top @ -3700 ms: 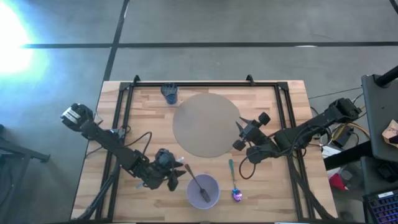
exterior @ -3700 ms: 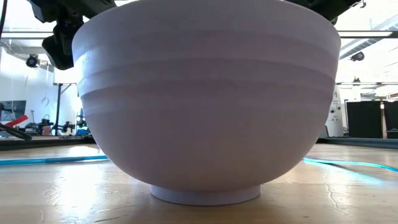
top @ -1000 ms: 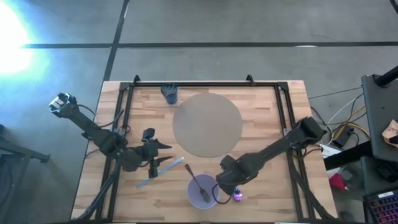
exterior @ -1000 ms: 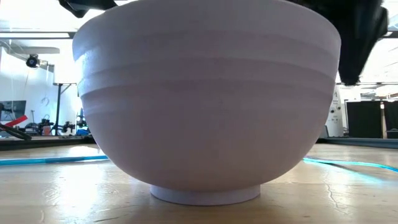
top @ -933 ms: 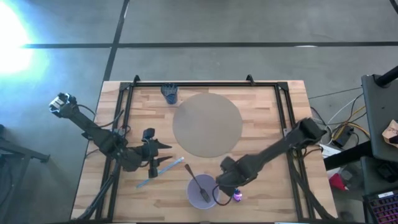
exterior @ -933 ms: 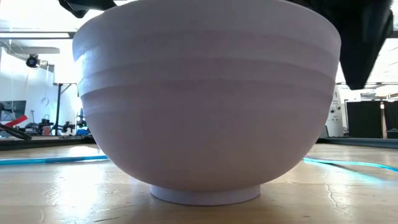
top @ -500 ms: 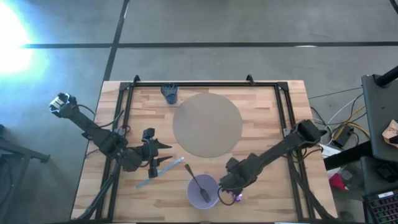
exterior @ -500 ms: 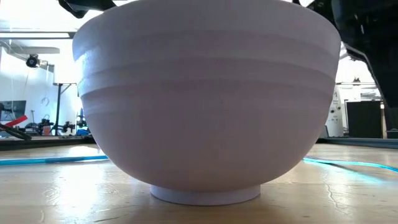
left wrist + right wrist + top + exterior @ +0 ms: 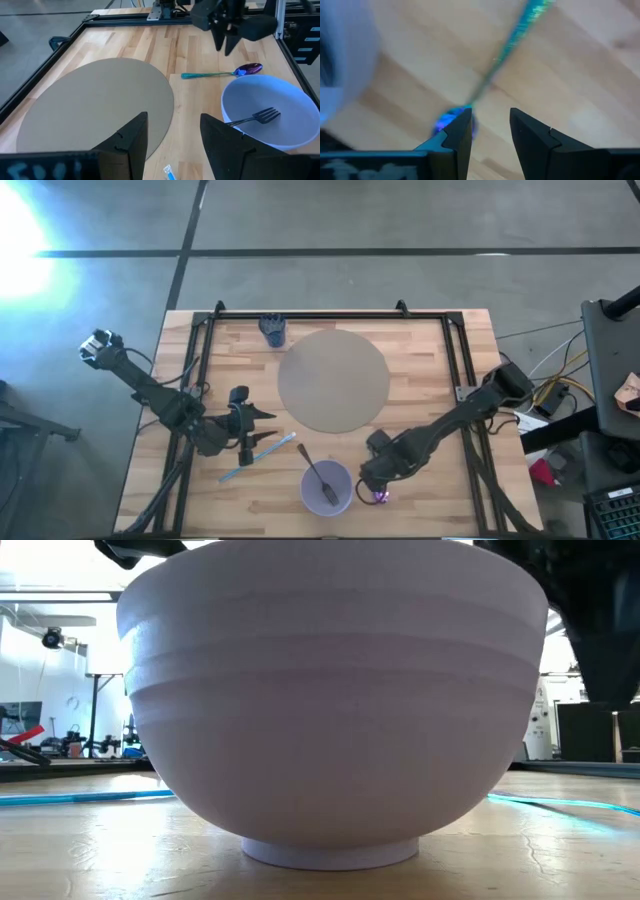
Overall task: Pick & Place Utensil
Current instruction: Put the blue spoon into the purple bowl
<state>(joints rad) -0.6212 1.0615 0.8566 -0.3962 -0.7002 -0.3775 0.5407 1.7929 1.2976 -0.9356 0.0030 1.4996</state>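
**Asker:** High view first, from left to right: what have you got?

**Me:** My left gripper [image 9: 262, 413] waits left of the bowl [image 9: 327, 487], near the round mat [image 9: 333, 380], with its fingers apart and nothing between them. Just beside it on the wood lies a pale blue stick [image 9: 257, 459] that I can't identify. Then comes the bowl itself, with a dark fork [image 9: 319, 477] resting inside it. Right of the bowl is my right gripper [image 9: 374, 480], low over the spoon [image 9: 378, 497].

**Asker:** So which step is this?

**Me:** I'd judge it's the approach for the pickup. The fork is already in the bowl, and the spoon is still on the table, so it looks like the one left to move.

**Asker:** Is the right gripper holding the spoon?

**Me:** No. In the right wrist view my fingers [image 9: 458, 132] stand apart, and the spoon's shiny head [image 9: 454, 119] lies flat on the wood just ahead of them, with the teal handle [image 9: 520, 27] running away from me. Nothing is clamped.

**Asker:** What does the next move call for?

**Me:** I think I need to drop straight down so the fingers straddle the thin neck, then close. The spoon lies flat, so I'd have to get right down to the wood, and I should keep clear of the bowl's wall just beside me.
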